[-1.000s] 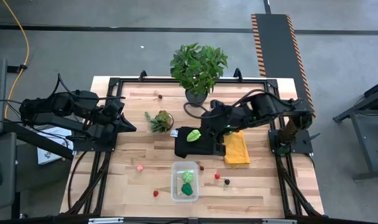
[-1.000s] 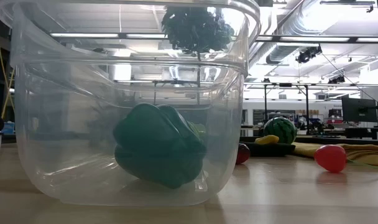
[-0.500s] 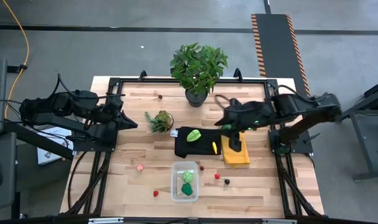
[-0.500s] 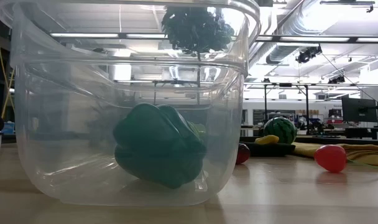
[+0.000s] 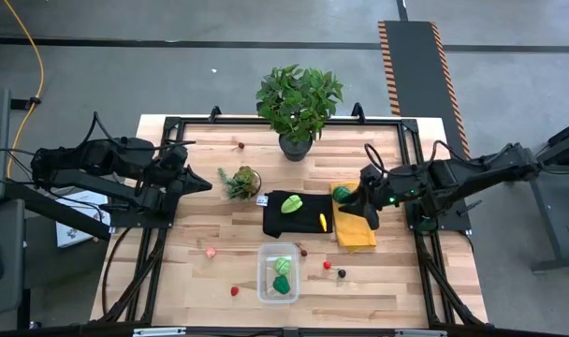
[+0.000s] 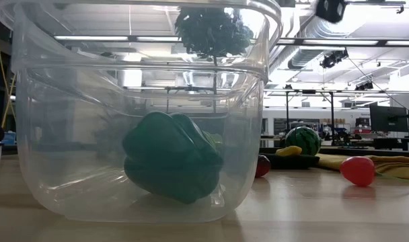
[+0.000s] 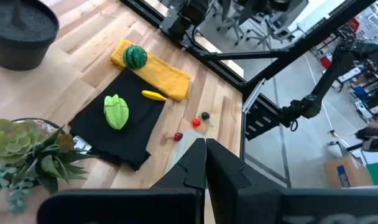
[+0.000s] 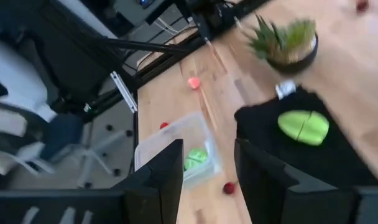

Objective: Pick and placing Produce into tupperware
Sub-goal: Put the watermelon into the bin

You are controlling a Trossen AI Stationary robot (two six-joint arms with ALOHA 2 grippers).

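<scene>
Hiding a lime-green piece (image 6: 216,140): green pepper (image 6: 171,165)

Your left arm waits folded at the worktop's (image 5: 219,281) left edge, its pincer (image 5: 202,186) closed and pointing inward over the wood. Your right arm reaches in from the worktop's right edge, its pincer (image 5: 352,198) with fingers (image 8: 161,180) parted and nothing between them.

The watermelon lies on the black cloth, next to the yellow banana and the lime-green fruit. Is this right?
Not quite. The watermelon lies on the yellow cloth, as the left wrist view shows. The banana and the lime-green fruit do lie on the black cloth.
</scene>
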